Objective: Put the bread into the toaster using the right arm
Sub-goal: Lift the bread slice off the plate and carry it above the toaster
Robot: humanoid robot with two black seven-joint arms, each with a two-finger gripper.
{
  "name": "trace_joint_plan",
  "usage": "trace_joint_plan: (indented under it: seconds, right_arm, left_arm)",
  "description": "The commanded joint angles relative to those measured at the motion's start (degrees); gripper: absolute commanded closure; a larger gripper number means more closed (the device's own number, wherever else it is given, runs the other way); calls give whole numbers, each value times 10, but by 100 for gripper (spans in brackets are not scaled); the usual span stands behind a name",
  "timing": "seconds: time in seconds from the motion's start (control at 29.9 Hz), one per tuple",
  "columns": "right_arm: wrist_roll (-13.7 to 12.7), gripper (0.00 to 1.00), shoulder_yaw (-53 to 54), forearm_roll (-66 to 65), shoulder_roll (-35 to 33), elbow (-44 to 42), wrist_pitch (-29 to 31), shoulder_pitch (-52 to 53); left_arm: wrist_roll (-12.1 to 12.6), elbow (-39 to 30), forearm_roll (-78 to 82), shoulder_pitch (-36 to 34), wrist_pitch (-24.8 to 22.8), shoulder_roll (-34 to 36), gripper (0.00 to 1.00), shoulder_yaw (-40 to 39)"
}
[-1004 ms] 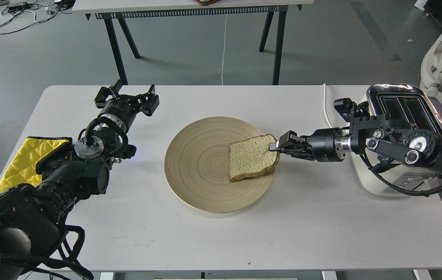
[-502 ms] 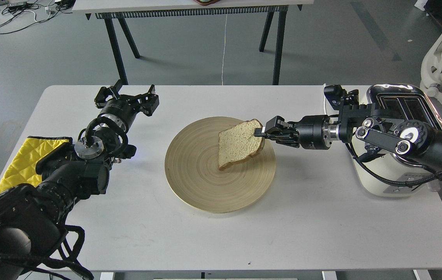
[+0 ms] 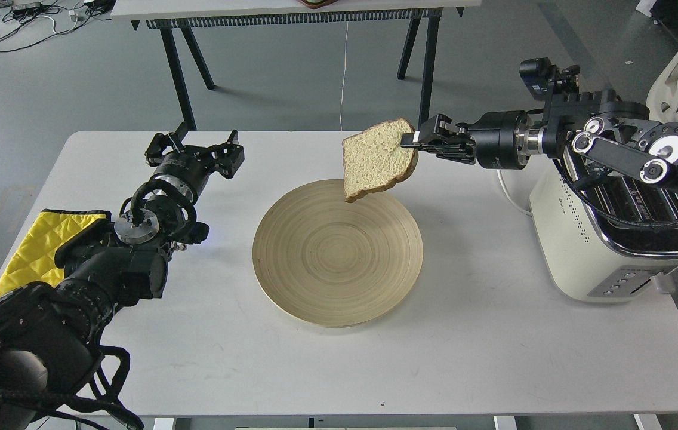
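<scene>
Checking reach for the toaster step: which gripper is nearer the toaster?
Right. The right gripper holds the bread just left of the toaster; the left gripper sits far across the table.

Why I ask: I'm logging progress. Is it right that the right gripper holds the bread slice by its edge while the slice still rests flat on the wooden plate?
Not quite. The head view shows the right gripper holding the bread slice by its edge, but the slice hangs tilted in the air above the wooden plate, not resting on it.
</scene>
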Motion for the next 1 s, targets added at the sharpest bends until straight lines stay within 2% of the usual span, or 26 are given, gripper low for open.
trace_joint_plan:
  seconds: [0.0, 0.4, 0.97]
  right_arm:
    - [0, 95, -16, -28, -40, 23, 0, 27]
    - [0, 95, -16, -46, -197, 90, 0, 51]
    - [0, 95, -9, -44, -381, 168, 0, 101]
  left_arm:
    - [0, 0, 0, 0, 0, 0, 0, 0]
    - [0, 0, 1, 0, 0, 0, 0, 0]
    - [0, 0, 1, 0, 0, 0, 0, 0]
